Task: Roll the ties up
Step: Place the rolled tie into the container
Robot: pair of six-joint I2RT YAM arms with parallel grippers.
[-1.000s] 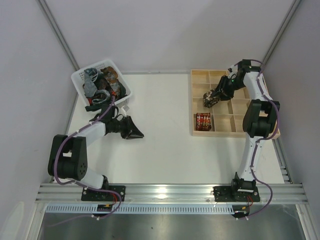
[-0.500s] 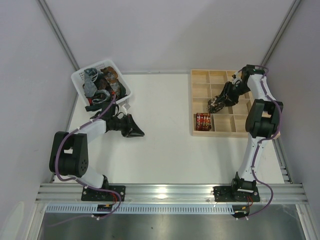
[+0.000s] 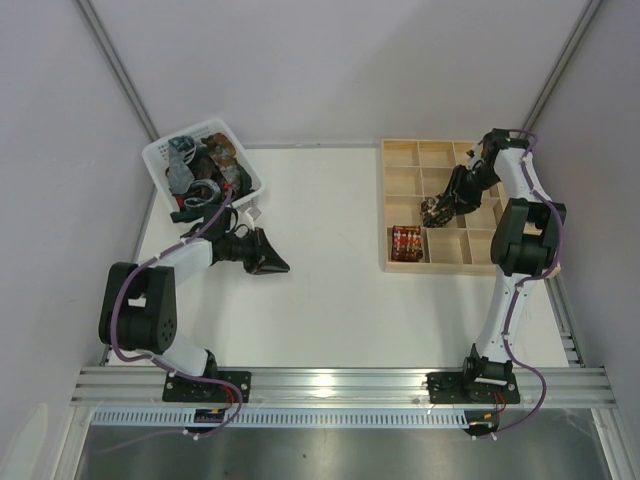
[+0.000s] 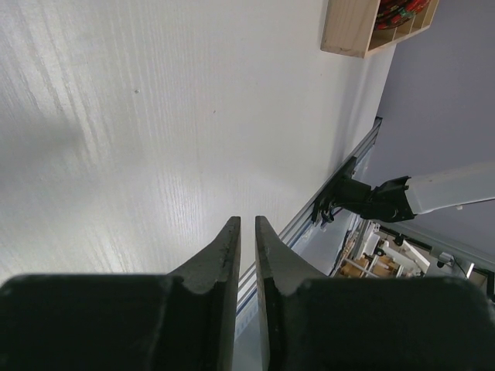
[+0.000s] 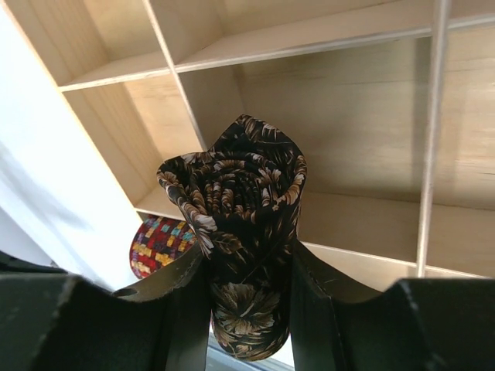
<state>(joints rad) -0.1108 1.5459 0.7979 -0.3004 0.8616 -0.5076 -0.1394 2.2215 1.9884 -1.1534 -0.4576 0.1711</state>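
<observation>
tie [image 5: 240,201] at tray [image 3: 384,190] right, basket [image 3: 200,127] left

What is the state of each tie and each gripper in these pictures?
dark floral tie: rolled, held over the wooden organizer.
red patterned tie: rolled, sitting in the organizer's near left compartment.
ties in the basket: unrolled, heaped.
left gripper: shut, empty.
right gripper: shut on the dark floral tie.

Top external sits high behind the arm bases [image 3: 208,385], looking down on the whole surface [image 3: 330,290]. Left wrist hangs low, facing past left gripper [image 4: 247,224] across surface toward wooden tray [image 4: 348,31]. Right wrist looks close-up past right gripper [image 5: 247,255] into that tray, shared by all views
</observation>
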